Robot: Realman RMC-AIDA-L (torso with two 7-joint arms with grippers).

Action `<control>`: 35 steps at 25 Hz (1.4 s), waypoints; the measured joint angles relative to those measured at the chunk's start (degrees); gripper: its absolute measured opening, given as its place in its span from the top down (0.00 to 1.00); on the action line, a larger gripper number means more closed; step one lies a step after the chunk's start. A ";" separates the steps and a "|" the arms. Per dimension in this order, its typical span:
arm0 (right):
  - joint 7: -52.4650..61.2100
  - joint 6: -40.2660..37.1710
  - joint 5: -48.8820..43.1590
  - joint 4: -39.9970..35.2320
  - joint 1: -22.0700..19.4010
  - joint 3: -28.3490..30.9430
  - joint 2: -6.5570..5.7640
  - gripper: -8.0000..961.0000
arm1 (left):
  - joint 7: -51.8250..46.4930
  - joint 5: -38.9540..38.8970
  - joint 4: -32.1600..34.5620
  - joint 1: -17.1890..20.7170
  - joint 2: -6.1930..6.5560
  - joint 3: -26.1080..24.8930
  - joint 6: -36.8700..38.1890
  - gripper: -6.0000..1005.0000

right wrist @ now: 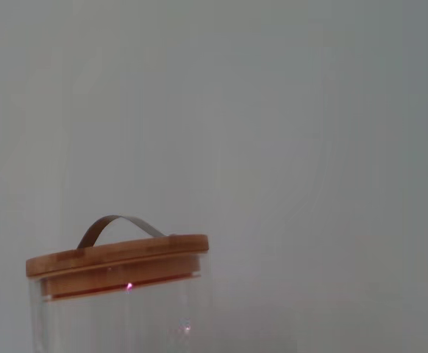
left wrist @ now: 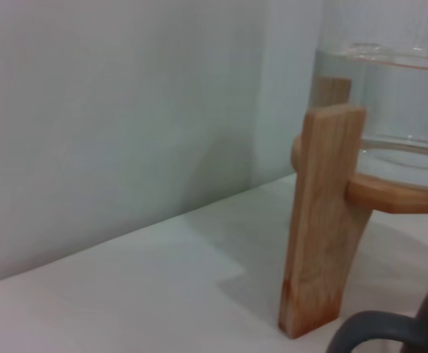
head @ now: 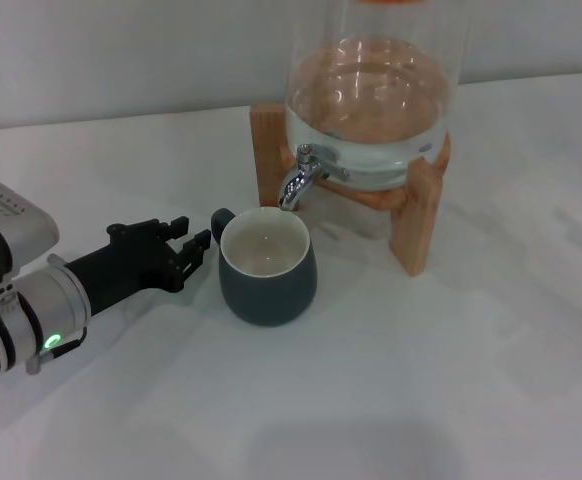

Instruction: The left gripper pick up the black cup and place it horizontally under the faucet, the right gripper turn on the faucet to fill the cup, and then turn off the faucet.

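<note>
The cup (head: 268,267) stands upright on the white surface (head: 421,380), its rim right below the tap (head: 302,178) of the glass jar (head: 371,100) on its wooden stand (head: 416,215). The left tool (head: 193,243) lies low beside the cup's handle (head: 221,217), fingers a little apart and gripping nothing. The right tool is out of sight; its camera sees the jar's wooden lid (right wrist: 117,257).

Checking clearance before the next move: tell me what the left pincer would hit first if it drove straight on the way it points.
Most likely the black cup: the left pincer points at its handle side, with only a small gap between.
</note>
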 joint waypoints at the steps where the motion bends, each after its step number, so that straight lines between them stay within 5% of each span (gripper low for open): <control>1: 0.00 0.00 0.00 0.00 0.02 0.20 0.00 0.23 | -0.23 0.00 0.43 0.27 0.02 0.54 0.00 0.68; 9: 0.00 -0.10 0.00 0.28 -0.07 0.80 -0.03 0.23 | -1.46 0.07 4.91 4.52 0.23 3.51 -0.59 0.66; 19: 0.01 -0.32 0.00 0.58 -0.19 2.11 -0.08 0.23 | -1.67 -6.05 19.41 17.82 0.81 2.49 -0.80 0.64; 24: 0.40 -0.57 -0.16 0.61 -0.22 2.14 -0.15 0.23 | -1.62 -7.03 22.15 21.75 0.62 -3.04 -5.86 0.50; 35: 6.03 0.40 -7.66 -3.50 -1.28 1.76 -0.09 0.23 | -1.97 -15.46 19.43 23.17 0.70 -12.02 -19.40 0.43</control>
